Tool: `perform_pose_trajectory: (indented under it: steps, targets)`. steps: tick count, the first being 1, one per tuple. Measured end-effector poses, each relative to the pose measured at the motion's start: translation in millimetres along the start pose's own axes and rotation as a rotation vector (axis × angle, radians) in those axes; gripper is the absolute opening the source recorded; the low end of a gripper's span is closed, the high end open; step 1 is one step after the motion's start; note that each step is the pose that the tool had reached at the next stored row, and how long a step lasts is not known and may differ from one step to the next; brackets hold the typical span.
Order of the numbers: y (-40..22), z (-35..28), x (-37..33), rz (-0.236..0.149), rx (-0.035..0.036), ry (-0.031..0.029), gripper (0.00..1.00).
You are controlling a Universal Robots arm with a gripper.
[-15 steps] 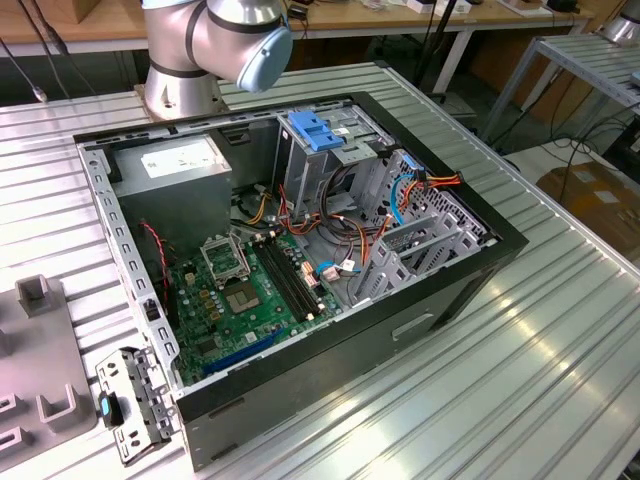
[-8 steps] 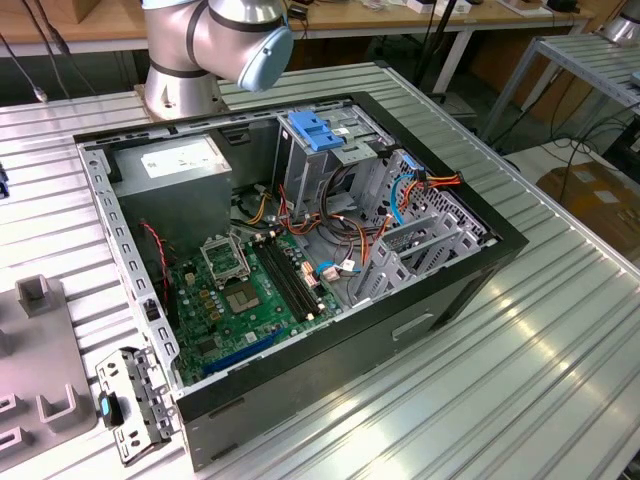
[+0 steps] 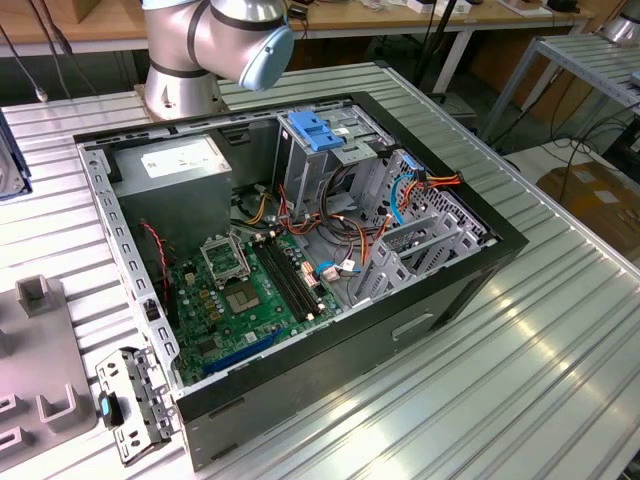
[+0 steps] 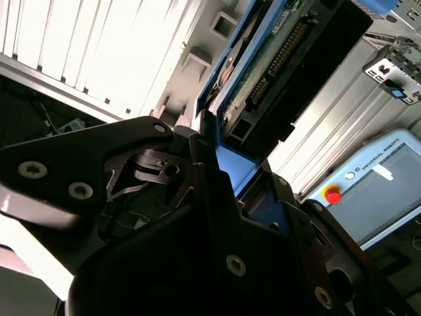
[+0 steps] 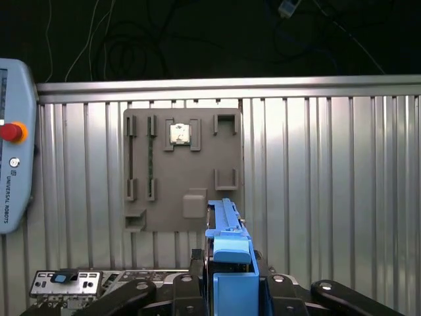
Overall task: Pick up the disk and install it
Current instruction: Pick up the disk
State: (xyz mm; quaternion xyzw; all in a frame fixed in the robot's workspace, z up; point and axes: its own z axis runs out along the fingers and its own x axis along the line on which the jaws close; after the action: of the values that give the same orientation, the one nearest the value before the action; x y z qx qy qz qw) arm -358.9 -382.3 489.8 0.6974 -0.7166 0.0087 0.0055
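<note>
The disk (image 5: pixel 224 222) stands edge-on between my gripper's (image 5: pixel 227 280) black fingers (image 5: pixel 289 289), its blue side rail facing the camera. In the second wrist view the disk (image 4: pixel 276 59) shows its green circuit board, a row of connector pins and the blue rail, and the gripper (image 4: pixel 230 197) is shut on its near end. It hangs above a grey fixture plate (image 5: pixel 197 131) on the ribbed metal table. The open computer case (image 3: pixel 450 290) lies on its side in the exterior view, with a drive cage topped by a blue latch (image 3: pixel 315 130).
A chip (image 5: pixel 179 133) sits in one slot of the fixture plate (image 3: pixel 40 370). A loose metal bracket (image 3: pixel 130 405) with a blue clip lies between plate and case. A teach pendant (image 5: pixel 10 164) lies on the table. The arm's base (image 3: pixel 185 60) stands behind the case.
</note>
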Motion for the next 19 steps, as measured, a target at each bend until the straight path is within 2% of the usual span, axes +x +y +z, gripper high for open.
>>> perform_pose_trajectory:
  steps: [11,19]
  targets:
    - [-22.2,0.2,0.2,0.0,0.0001,-0.0001,0.37]
    - [-44.7,0.3,0.1,0.0,-0.0001,0.0,0.37]
